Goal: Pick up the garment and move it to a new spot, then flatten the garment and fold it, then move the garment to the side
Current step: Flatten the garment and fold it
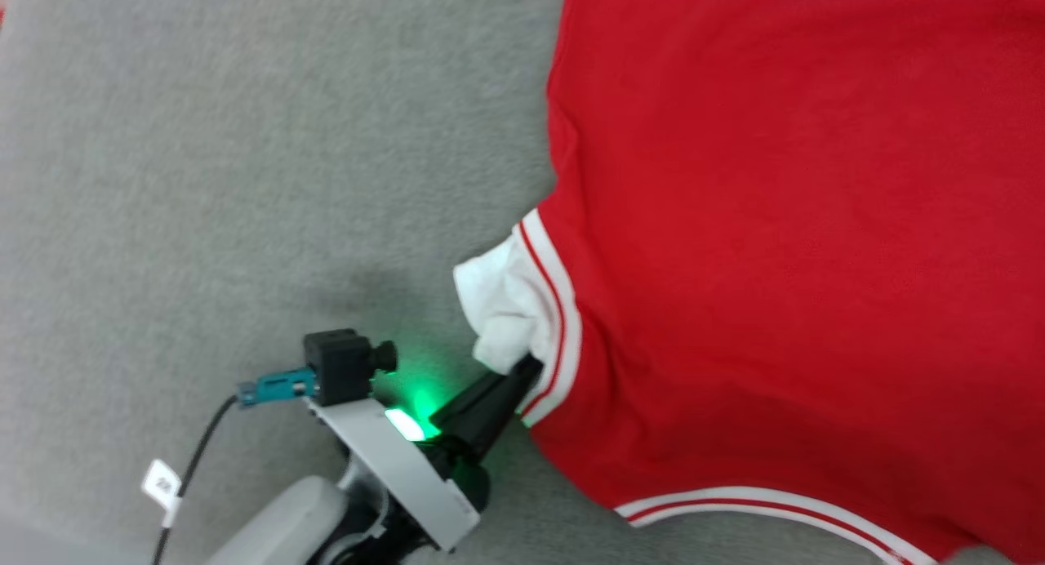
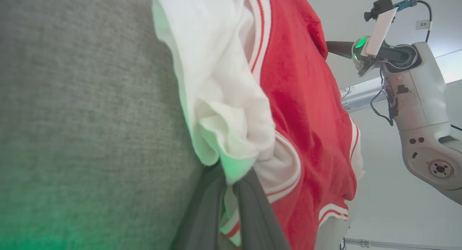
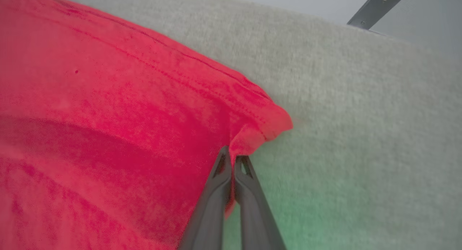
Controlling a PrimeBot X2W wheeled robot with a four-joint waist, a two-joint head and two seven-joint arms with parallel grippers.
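The garment (image 1: 775,222) is a red shirt spread over the right part of a grey surface, with white-and-red striped trim along its edges. A bunched white sleeve (image 1: 502,300) sticks out at its left side. My left gripper (image 1: 529,367) is shut on that sleeve beside the striped trim. In the left wrist view its fingers (image 2: 252,206) pinch the white cloth of the garment (image 2: 299,98), and my right gripper (image 2: 329,46) meets the shirt's far edge. In the right wrist view my right gripper (image 3: 231,159) is shut on a folded red corner of the garment (image 3: 108,116).
A grey felt-like surface (image 1: 204,181) lies under everything, with bare room to the left of the shirt. A black cable with a white tag (image 1: 161,483) hangs off my left wrist. Beyond the surface's far edge runs a metal bar (image 3: 375,6).
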